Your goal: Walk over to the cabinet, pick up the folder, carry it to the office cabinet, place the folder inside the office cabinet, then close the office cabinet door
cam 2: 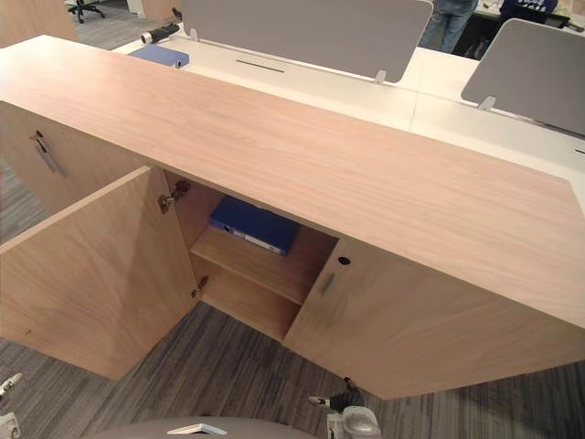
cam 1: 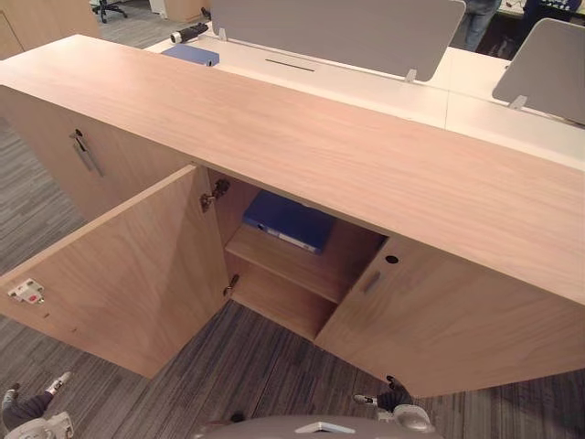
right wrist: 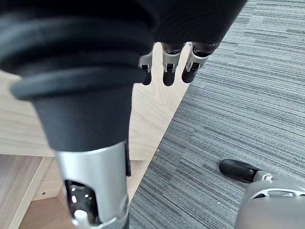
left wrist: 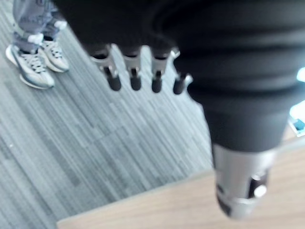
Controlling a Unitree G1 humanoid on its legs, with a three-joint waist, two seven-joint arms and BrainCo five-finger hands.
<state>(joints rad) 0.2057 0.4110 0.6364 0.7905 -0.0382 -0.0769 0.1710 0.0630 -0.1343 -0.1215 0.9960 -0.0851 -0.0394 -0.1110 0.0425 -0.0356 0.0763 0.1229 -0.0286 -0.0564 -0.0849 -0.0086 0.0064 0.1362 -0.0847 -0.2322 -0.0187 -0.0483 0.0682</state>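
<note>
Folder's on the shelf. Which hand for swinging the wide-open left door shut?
Probably left: the left hand hangs low beside the free edge of the open door; the right hand sits across the opening, by the other door.

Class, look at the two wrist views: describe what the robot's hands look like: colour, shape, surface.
The left hand and right hand each have a black ribbed cover, like a bellows, over the palm and the base of the thumb. From it comes a row of slim silver fingers with rounded dark tips. The thumb, set apart, is a thicker silver cylinder with dark openings.
</note>
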